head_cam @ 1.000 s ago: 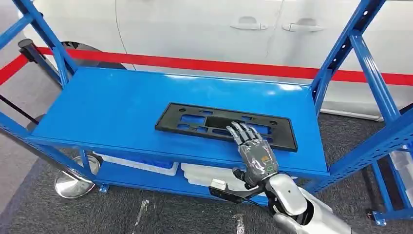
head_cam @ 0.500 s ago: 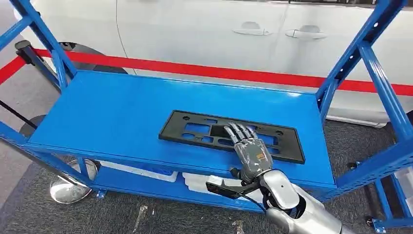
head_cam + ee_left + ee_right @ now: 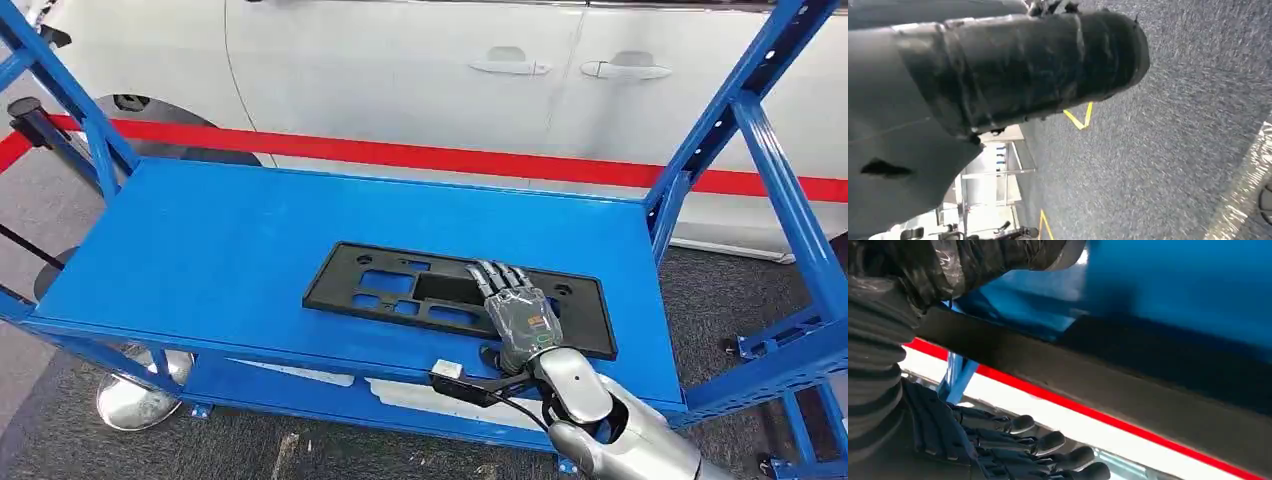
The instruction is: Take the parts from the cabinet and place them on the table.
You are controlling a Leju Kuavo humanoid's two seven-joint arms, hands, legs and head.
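One part: black plate flat on your blue shelf.
Right hand: fingers extended above plate; grasp unclear.
Surroundings: white car, red barrier tape behind.

The right arm comes in from below, silver forearm angled up and forward, wrist pretty much straight. The right hand is palm-down with fingers stretched out side by side, lying flat, not curled around anything.
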